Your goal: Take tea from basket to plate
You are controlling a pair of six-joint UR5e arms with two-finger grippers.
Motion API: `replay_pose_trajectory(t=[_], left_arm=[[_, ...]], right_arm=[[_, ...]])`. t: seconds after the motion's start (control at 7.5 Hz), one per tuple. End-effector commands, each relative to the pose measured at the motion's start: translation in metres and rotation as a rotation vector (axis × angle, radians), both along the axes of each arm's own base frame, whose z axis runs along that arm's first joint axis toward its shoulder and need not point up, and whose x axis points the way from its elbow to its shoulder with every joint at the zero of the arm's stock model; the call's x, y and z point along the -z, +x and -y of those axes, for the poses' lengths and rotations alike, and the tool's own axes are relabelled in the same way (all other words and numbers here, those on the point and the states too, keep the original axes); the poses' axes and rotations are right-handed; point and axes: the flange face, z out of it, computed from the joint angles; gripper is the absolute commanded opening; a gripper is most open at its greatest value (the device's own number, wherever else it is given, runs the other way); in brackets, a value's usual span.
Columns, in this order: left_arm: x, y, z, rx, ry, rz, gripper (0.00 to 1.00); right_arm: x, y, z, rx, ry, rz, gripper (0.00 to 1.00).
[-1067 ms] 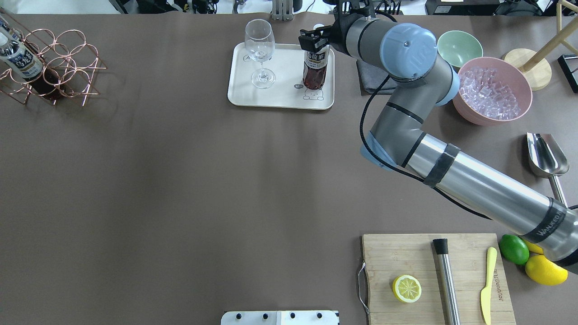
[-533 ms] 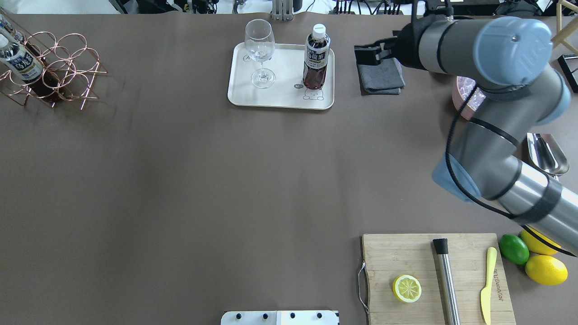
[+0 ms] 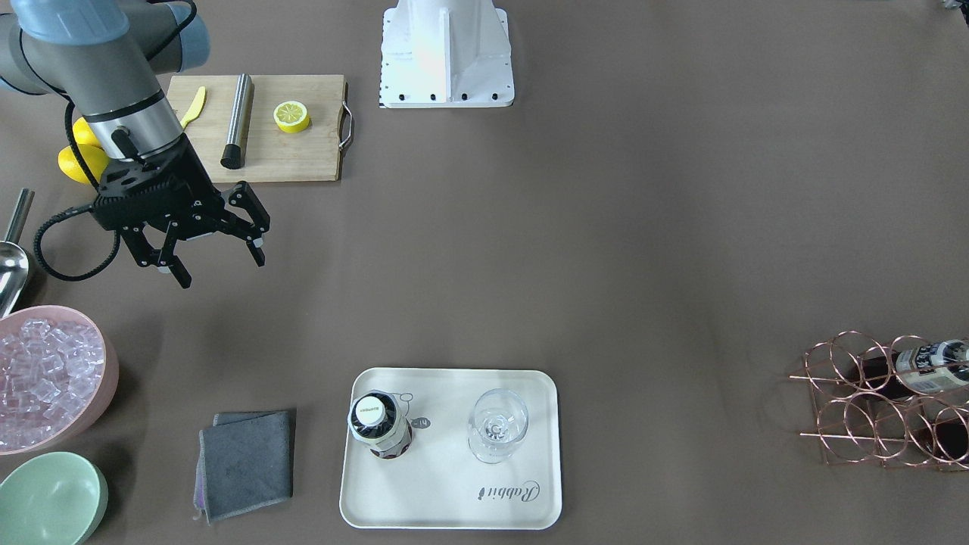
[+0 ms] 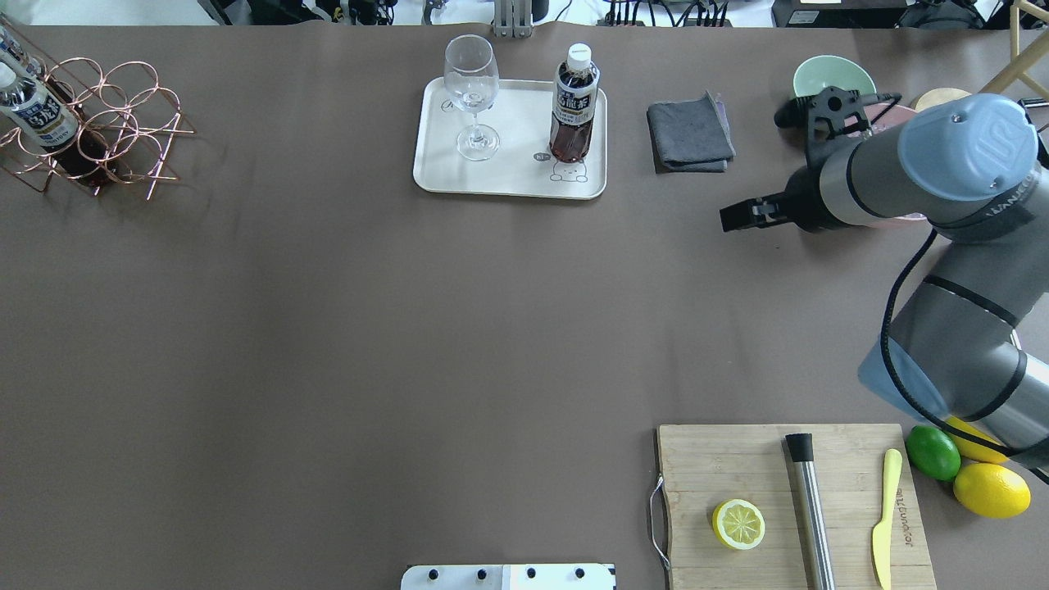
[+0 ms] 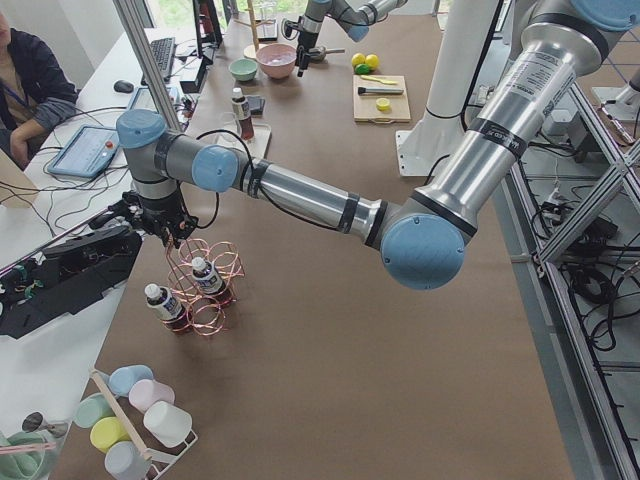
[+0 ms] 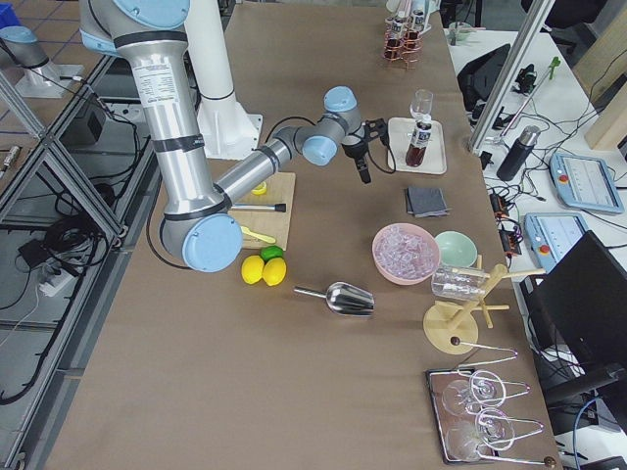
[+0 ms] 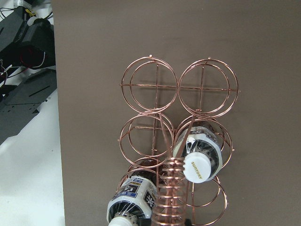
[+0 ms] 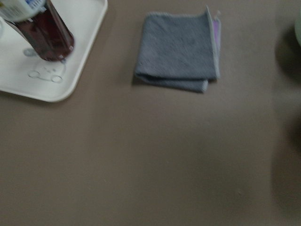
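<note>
One tea bottle (image 4: 574, 106) stands upright on the cream plate (image 4: 512, 179), also seen from the front (image 3: 380, 428). The copper wire basket (image 4: 123, 123) sits at the far left and holds two more tea bottles (image 7: 200, 157) (image 7: 134, 200). My right gripper (image 3: 222, 271) is open and empty. It hangs above the bare table, right of the plate and apart from it. My left gripper (image 5: 165, 232) is at the basket's coiled handle, with its fingers around it. Only its fingertips show in the close view, so I cannot tell whether it is open or shut.
A wine glass (image 4: 471, 98) stands on the plate beside the tea. A grey cloth (image 4: 690, 131) lies right of the plate. A pink ice bowl (image 3: 45, 378), a mint bowl (image 3: 49, 503) and a steel scoop (image 3: 11, 261) lie further right. The cutting board (image 4: 737, 467) is near the robot.
My right gripper has let go of the tea bottle on the plate and has swung right and back towards the robot. The bottle stays upright.
</note>
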Motion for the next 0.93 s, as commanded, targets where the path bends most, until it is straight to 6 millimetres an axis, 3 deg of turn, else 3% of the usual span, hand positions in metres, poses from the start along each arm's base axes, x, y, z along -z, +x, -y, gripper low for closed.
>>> replay_pose_trajectory(t=[0.0,0.13,0.27,0.53,0.67,0.8], left_arm=[[0.001,0.0,-0.001,0.0,0.002,0.0,0.0],[0.004,0.0,-0.001,0.001,0.006,-0.001,0.0],[0.004,0.0,-0.001,0.001,0.006,-0.001,0.0],[0.004,0.001,-0.001,0.002,0.004,-0.001,0.0],[0.004,0.001,-0.001,0.003,0.003,-0.001,0.19],[0.005,0.001,-0.001,0.006,0.0,-0.006,0.96]], right_arm=[[-0.108,0.061,-0.018,0.057,-0.347,-0.079,1.0],[-0.148,0.094,-0.028,0.044,-0.403,-0.115,1.0],[-0.172,0.126,-0.022,0.027,-0.421,-0.151,1.0],[-0.188,0.237,0.003,0.06,-0.387,-0.253,1.0],[-0.186,0.274,0.013,0.08,-0.374,-0.275,1.0],[-0.188,0.308,0.014,0.108,-0.358,-0.292,1.0]])
